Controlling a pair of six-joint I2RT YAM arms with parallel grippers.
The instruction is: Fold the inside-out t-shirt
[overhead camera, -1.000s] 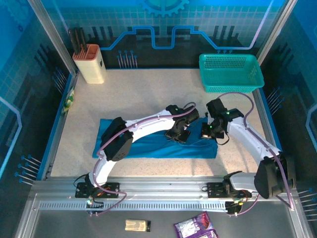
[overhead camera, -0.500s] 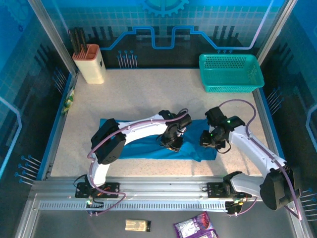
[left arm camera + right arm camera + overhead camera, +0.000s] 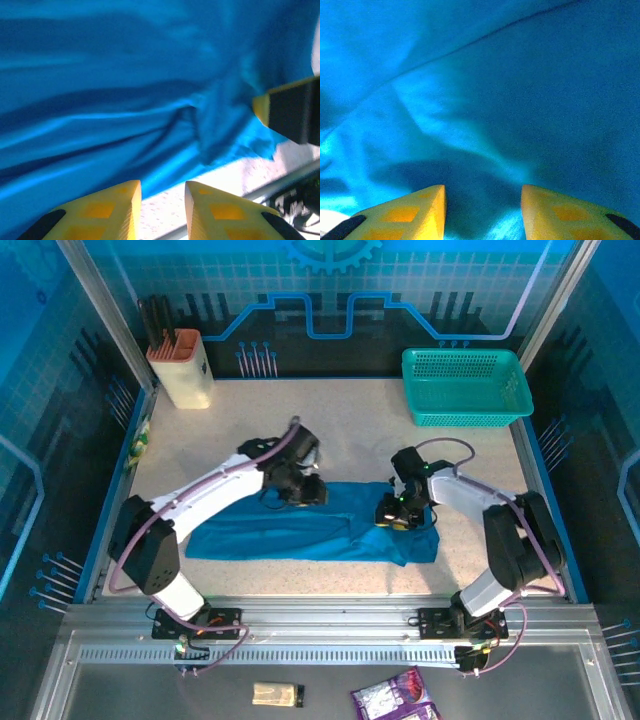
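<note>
**Spotter:** Two sets of jaws are standing apart, and you are holding nothing. The left gripper (image 3: 300, 490) is hovering over the far edge of the inside-out t-shirt (image 3: 300, 535). The right gripper (image 3: 393, 516) is hanging over its right part.

**Operator:** Where is the shirt lying?

**Spotter:** It is stretching as a long rumpled band across the middle of the table (image 3: 250, 430), left to right, with its right end bunching.

**Operator:** What am I risking?

**Spotter:** I am judging that closing here could pinch several layers, or only the top one. Then you would be dragging the band askew.

**Operator:** What are the wrist views adding?

**Spotter:** The top view is giving you the whole band. The left wrist is showing bare table between its fingers (image 3: 117, 210), and the right wrist is showing a thin dark line, maybe a seam, crossing smooth cloth.
</note>
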